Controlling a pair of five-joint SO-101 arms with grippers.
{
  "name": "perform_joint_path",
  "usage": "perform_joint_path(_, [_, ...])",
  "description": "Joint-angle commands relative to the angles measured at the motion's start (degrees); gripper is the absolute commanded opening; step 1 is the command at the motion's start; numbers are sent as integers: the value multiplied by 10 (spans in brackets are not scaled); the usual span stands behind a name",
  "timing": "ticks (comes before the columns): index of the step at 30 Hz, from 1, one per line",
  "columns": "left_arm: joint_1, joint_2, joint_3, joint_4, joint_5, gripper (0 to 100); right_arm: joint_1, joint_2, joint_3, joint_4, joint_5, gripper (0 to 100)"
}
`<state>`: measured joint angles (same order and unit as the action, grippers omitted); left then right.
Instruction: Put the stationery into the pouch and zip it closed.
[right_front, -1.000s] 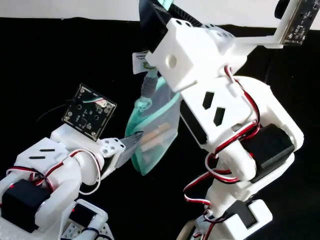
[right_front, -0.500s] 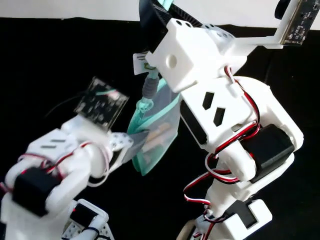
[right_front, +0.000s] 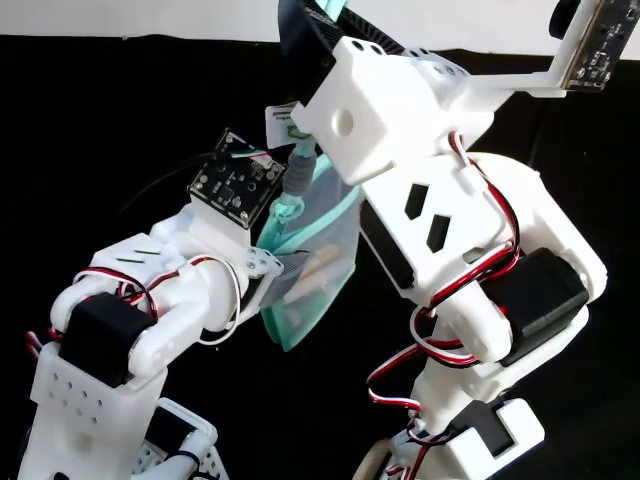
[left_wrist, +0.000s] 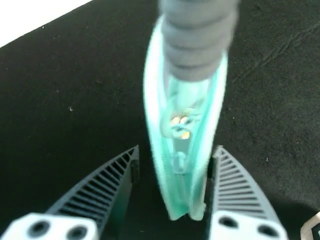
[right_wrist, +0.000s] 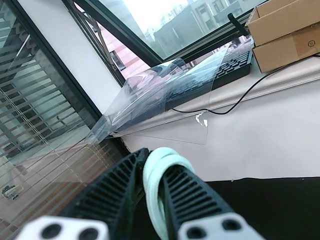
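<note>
Overhead, the pouch (right_front: 335, 235) hangs above the worktop (right_front: 100, 120); wrist views show the left fingers (left_wrist: 105, 185) spread around its edge, the right fingers (right_wrist: 120, 185) pinching its loop (right_wrist: 159, 175).

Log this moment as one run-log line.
right end effector: shut on pouch loop, pouch hanging | left end effector: open, straddling pouch edge | grey item: protruding from pouch top

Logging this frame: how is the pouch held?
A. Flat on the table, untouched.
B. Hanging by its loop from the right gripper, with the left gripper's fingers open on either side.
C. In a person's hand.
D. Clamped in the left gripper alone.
B: the right gripper is shut on the mint loop, the pouch hangs below it, and the left gripper stands open with a finger on each side of the pouch.
</note>
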<state>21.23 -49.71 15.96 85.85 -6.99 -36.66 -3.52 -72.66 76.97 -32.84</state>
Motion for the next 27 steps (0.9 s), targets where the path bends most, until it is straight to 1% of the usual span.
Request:
perform_joint_path(1, [5,0,-4,-11,1,98,0,-3,-17,0,3,5])
perform_joint_path(3, [5,0,-6,-12,1,2,0,-3,-17,0,3,5])
perform_joint_path(5, [5,0,-6,-9,1,20,0,-3,-17,0,3,5])
perform_joint_path(9, [5,0,-3,-8,1,7,10,-2,-17,0,4,5])
perform_joint_path(12, [5,0,-3,2,-4,7,48,0,-17,-5,2,5])
perform_joint_path(16, [5,0,-2,28,-41,7,103,0,-15,-6,1,5])
perform_joint_path(22, [5,0,-1,57,-59,7,160,1,-12,-44,1,5])
perform_joint_path(27, [5,0,-1,78,-60,7,201,2,-12,-44,1,5])
